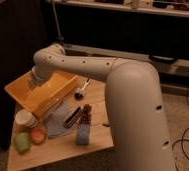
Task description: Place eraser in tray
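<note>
Wooden table in a dim room: over its far left part the gripper hangs low at the yellow-orange tray, and whether it is apart or together cannot be told. Outside the tray, by its near right corner, the eraser lies on a grey-blue cloth, apart from the gripper. A reddish-brown lump and a blue block sit just right of it, and a white cup sits at the tray's near left.
</note>
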You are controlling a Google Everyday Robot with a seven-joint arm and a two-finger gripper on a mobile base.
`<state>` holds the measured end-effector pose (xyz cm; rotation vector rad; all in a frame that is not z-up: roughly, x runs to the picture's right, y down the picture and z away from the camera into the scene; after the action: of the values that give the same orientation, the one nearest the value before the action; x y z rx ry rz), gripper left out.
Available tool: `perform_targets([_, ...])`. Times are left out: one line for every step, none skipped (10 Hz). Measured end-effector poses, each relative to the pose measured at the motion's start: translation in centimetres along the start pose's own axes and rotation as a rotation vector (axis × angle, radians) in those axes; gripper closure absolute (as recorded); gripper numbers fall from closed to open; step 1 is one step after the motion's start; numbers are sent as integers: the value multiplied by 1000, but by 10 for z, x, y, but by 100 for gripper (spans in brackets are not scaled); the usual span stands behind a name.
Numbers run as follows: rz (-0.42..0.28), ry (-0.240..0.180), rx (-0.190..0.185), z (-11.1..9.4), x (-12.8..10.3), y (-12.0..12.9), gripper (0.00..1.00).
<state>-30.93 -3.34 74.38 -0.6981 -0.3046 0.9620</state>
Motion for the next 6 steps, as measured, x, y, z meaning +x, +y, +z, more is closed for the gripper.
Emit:
perform_targets([30, 18, 24, -17, 0, 4, 58])
perform_targets([63, 36, 44, -32, 2, 7, 58])
perform_targets([100, 51, 60, -45, 8, 8, 58])
perform_targets([151, 70, 83, -59, 26, 6, 58])
perform_targets([188, 83, 99, -67, 42, 2, 58])
perform_targets([235, 97, 120, -73, 65, -2, 58])
